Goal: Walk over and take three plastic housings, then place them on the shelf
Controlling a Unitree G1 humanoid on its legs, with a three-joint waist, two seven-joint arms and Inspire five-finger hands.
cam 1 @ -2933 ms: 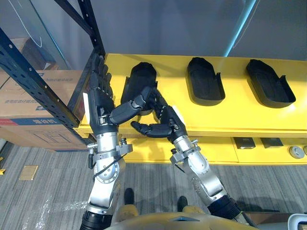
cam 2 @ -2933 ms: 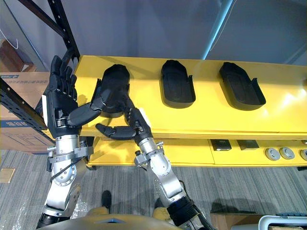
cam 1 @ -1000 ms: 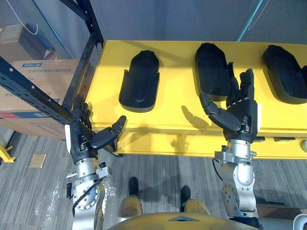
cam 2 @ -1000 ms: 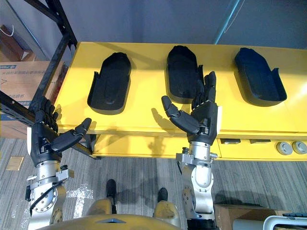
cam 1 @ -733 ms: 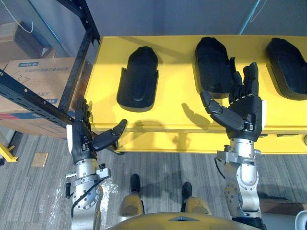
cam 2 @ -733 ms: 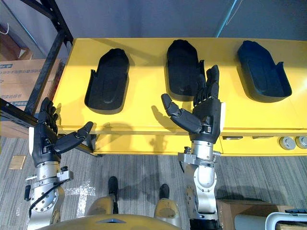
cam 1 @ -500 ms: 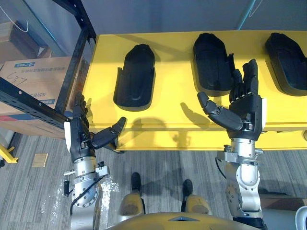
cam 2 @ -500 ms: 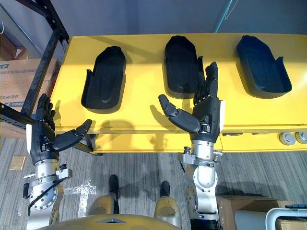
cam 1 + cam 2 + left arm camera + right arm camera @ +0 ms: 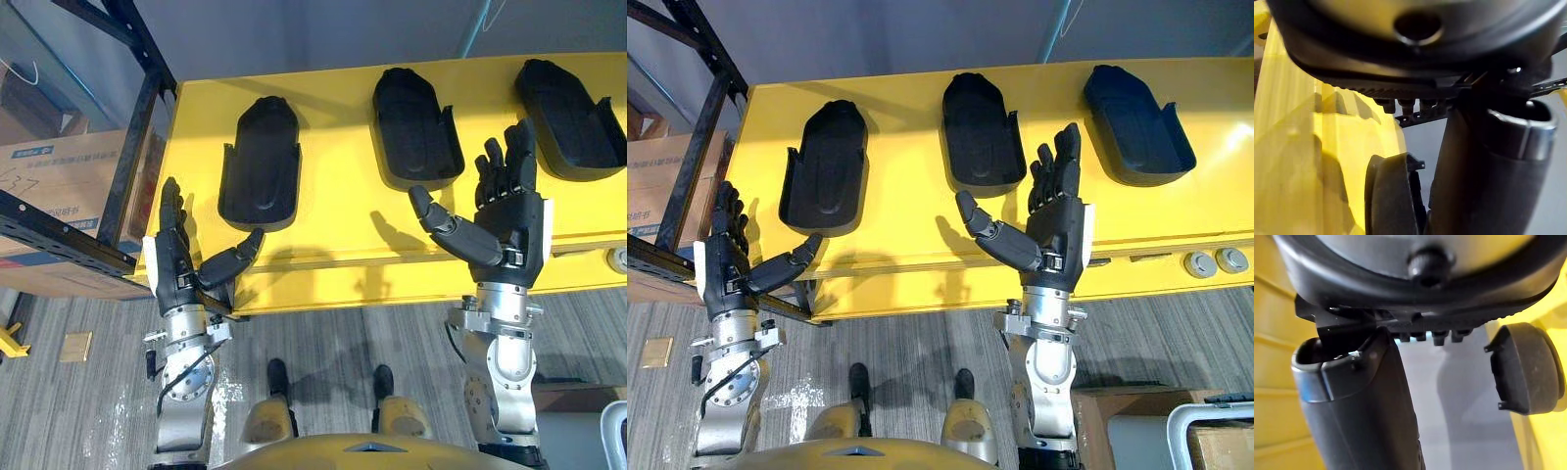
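Left hand (image 9: 177, 270) and right hand (image 9: 511, 231) spread empty before three black scooped housings (image 9: 415, 129).

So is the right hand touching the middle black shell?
Apart. The left eye view shows a strip of yellow table between the open right hand and the middle black shell.
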